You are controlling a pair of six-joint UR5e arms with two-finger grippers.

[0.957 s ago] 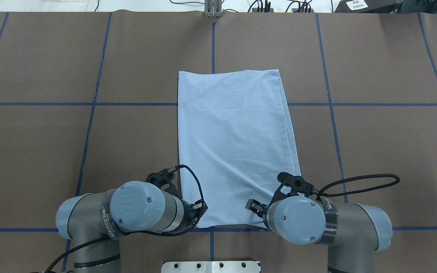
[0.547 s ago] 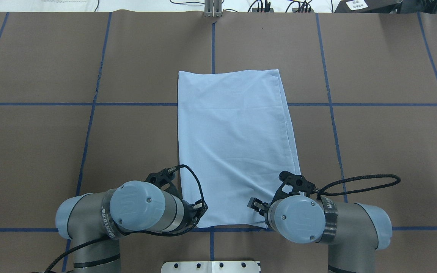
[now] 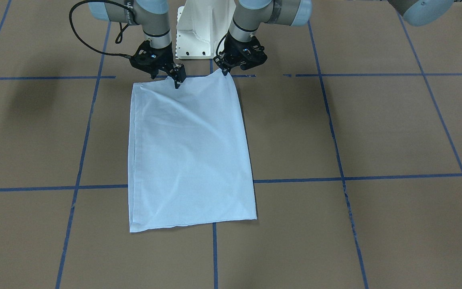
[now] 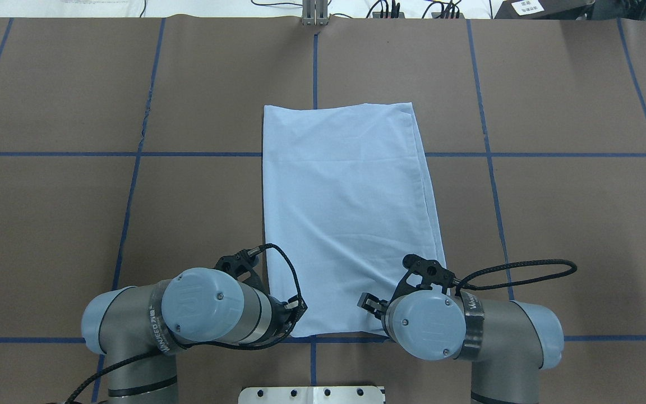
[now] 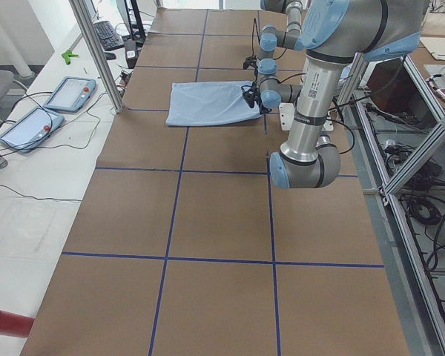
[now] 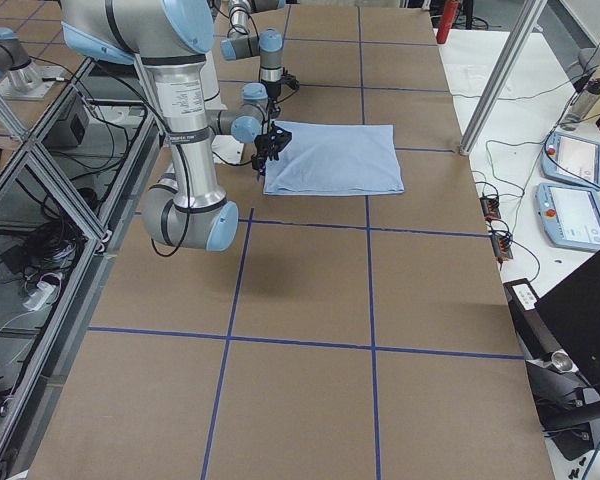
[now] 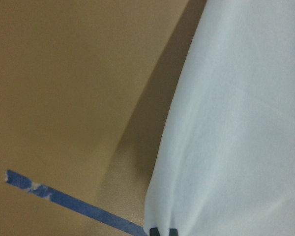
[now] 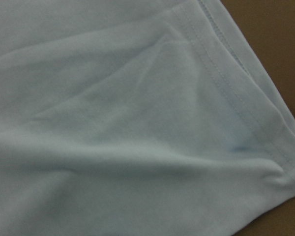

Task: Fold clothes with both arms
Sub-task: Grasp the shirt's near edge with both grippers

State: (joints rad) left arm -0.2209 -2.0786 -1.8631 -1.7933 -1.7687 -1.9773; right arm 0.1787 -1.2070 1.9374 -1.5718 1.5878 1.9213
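Grasp step: left arm jaws clamped on T-shirt (image 4: 345,196) near edge, right arm jaws still open. Next, likely: synced lift, carry to far edge.

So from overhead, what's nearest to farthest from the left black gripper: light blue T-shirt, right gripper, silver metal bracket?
1. Light blue T-shirt: its near corner is at the left gripper.
2. Right gripper: across the shirt's near hem.
3. Silver metal bracket: far side, top centre of the view.
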